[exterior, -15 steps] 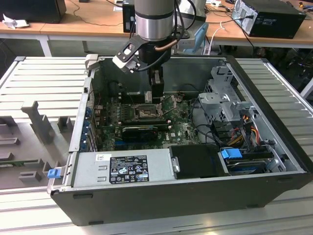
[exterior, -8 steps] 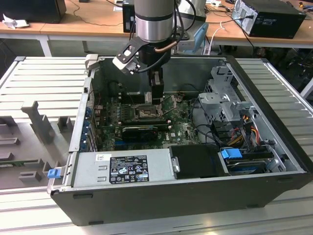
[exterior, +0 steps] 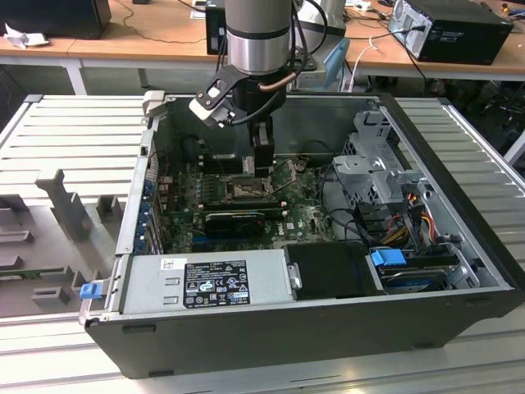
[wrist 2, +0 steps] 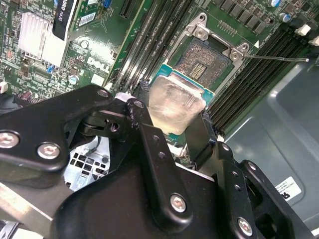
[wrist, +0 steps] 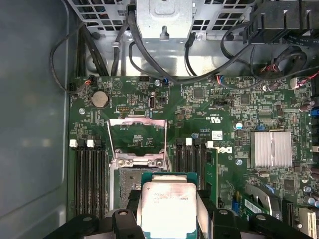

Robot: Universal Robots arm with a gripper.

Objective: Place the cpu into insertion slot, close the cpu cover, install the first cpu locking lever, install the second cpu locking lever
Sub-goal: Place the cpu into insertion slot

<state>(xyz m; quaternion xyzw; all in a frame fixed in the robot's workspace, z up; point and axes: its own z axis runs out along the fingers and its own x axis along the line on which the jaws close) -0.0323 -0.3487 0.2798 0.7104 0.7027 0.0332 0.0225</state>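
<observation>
The main risk, as I judge it, is a bad seat. The memory slots (wrist: 89, 169) run close along both sides of the socket (wrist: 123, 183), so the gripper (wrist: 169, 196) could clip their latches if it drifts sideways on the way down.

The cover (wrist: 137, 121) stands raised at the socket's far edge, with a thin lever (wrist: 108, 144) swung up beside it. A push too far that way would knock into them.

In the first wrist view, the cpu (wrist: 168, 211) overlaps only the near edge of the socket. Going straight down from here would set a corner on the dark frame rather than inside it, which could tip the chip or bend the contacts. Any twist against the frame would do the same.

The gripper is clamped on two opposite edges of the cpu, pale face up. That is a narrow hold, and a bump could shift the chip. I cannot tell how high it hangs above the board (wrist: 219, 99).

In the exterior view, the arm (exterior: 258, 37) comes straight down into the case (exterior: 271, 345) from its far edge. The wrist is vertical and the gripper points down, low over the middle of the board and just beside the socket.
</observation>
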